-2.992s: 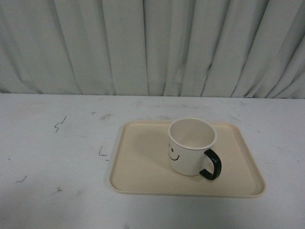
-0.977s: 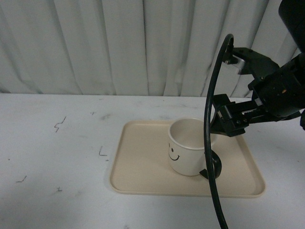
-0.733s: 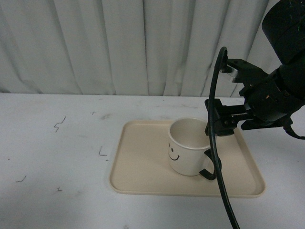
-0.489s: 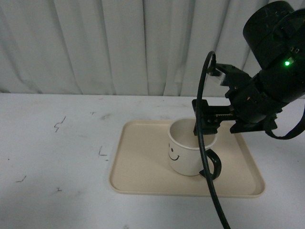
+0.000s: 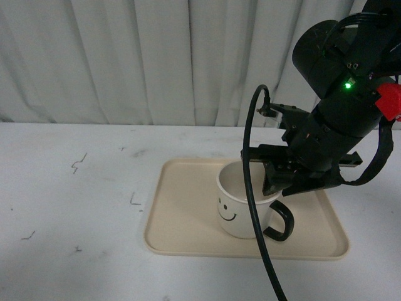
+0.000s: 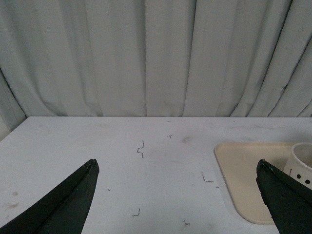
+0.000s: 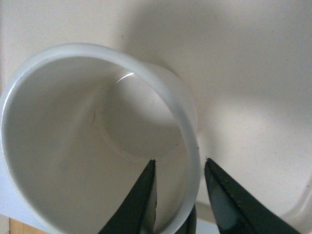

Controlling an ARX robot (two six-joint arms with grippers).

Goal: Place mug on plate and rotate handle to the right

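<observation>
The cream-white mug [image 5: 237,210] with a small smiley face stands on the beige plate [image 5: 182,213]. Its black handle [image 5: 283,224] points to the right and a little toward the camera. My right gripper [image 5: 274,183] reaches down over the mug's right rim and is closing on the wall, one finger inside and one outside. In the right wrist view the two dark fingers [image 7: 141,200] straddle the mug's rim [image 7: 187,131], with the mug's inside in view. My left gripper [image 6: 178,168] is open above the table, left of the plate [image 6: 243,165], and the mug [image 6: 302,163] shows at the frame's edge.
A white table [image 5: 75,207] carries small black marks [image 5: 135,200]. A pleated grey curtain [image 5: 156,63] hangs close behind it. A black cable [image 5: 250,207] loops down from the right arm in front of the mug and the plate's front rim.
The right arm came in from the right, lowered onto the mug and began closing on its rim. The mug shifted slightly left and its smiley face turned more toward the camera.
</observation>
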